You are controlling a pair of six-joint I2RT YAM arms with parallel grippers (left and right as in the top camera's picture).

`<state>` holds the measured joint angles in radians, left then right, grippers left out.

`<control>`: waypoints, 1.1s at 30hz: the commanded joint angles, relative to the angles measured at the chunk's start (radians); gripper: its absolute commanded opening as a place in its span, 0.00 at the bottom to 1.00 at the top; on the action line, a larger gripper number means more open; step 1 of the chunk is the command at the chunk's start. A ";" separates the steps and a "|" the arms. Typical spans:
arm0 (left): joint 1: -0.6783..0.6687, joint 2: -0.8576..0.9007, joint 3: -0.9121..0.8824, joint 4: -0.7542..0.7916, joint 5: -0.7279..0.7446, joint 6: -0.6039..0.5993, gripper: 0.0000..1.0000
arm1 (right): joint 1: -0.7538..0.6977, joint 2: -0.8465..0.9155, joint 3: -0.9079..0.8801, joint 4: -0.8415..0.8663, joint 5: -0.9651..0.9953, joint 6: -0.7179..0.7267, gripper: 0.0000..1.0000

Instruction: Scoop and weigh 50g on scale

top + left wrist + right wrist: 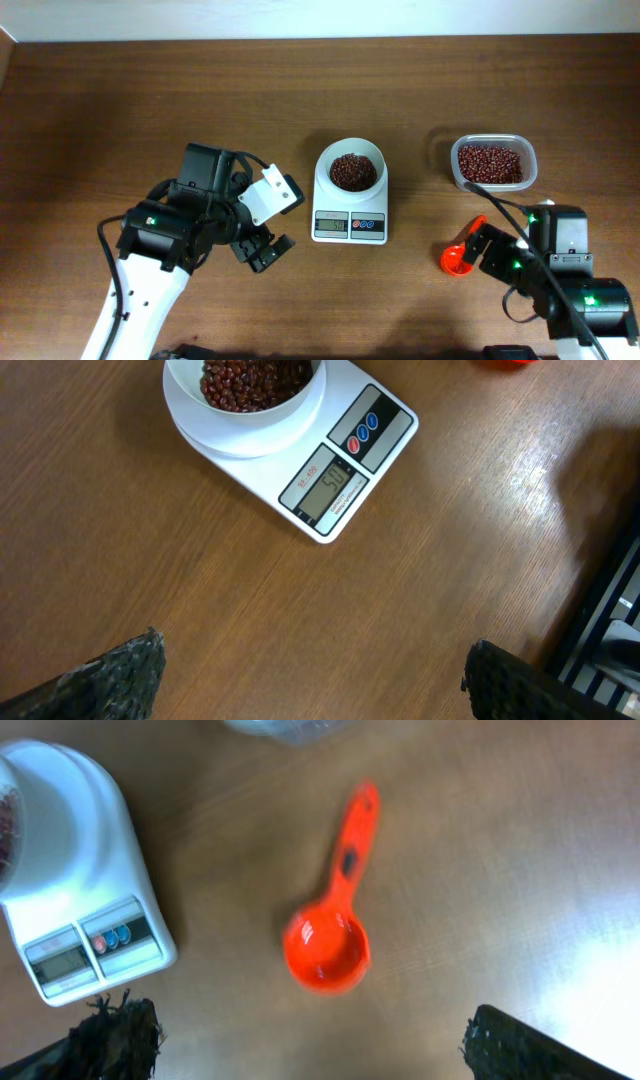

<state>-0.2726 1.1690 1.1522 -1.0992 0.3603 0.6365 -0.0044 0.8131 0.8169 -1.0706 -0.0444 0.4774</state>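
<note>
Left gripper [268, 222], black two-finger, sits left of the small white digital kitchen scale [349, 205] over the brown wooden table [120, 100]. Its jaws are spread wide, holding nothing and touching nothing. In the left wrist view the textured fingertips [115, 680] stand far apart at the bottom corners, with bare wood between them.

The scale is mid-table. A round white bowl [349, 152] sits on top, with a heap of small dark red-brown beans [354, 172] inside it. The grey display [325, 490] shows digits, too small to read for sure. The two blue buttons [363, 428] are beside the display.

Right of the scale, an orange plastic measuring scoop [325, 945] lies flat on the table. Its cup is empty and faces up, and nothing is gripping it. Further right of the scale and toward the back stands a clear rectangular plastic tub [492, 143], with more of the beans in it.

Right gripper [320, 1045], right of the scale and toward the front, hangs well above the scoop. Its jaws are fully parted and empty, with the fingertips [115, 1035] clear of the scoop on both sides.
</note>
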 commanded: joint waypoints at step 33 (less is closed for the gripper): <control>0.004 -0.004 0.014 0.002 0.018 0.015 0.99 | -0.002 -0.803 -0.477 0.606 -0.102 -0.187 0.99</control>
<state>-0.2726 1.1687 1.1522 -1.0988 0.3603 0.6361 -0.0044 0.0334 0.3580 -0.4866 -0.1337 0.3023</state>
